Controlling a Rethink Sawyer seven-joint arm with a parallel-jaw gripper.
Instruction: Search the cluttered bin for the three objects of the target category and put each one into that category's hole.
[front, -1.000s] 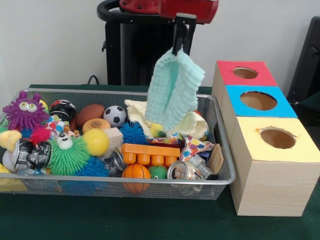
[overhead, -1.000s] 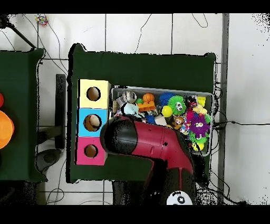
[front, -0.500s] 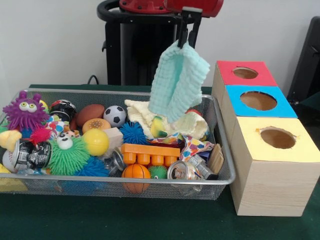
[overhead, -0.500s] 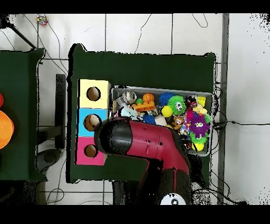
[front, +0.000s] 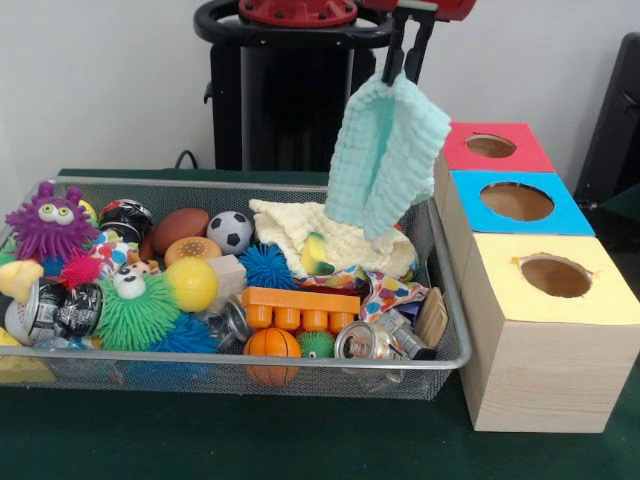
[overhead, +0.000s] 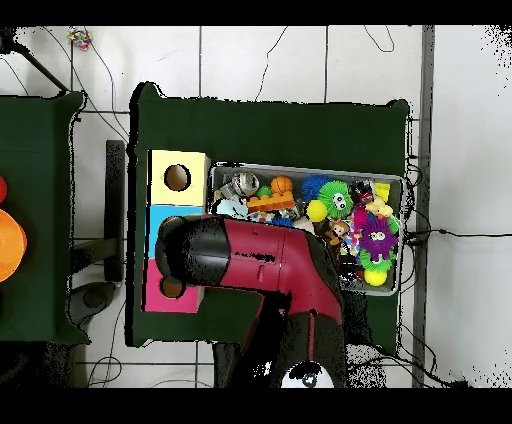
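Nearest me the wire bin (front: 440, 330) sits packed with toys, and above its right end my claw (front: 404, 62) is pinching the mint washcloth (front: 385, 160) by its top edge, so it dangles free. I'd carry it high enough that the hem clears the boxes, probably to the red hole (front: 491, 146) furthest back, then centre before letting go.

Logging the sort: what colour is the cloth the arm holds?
Pale mint green cloth, hanging from the gripper; clearest in the front view.
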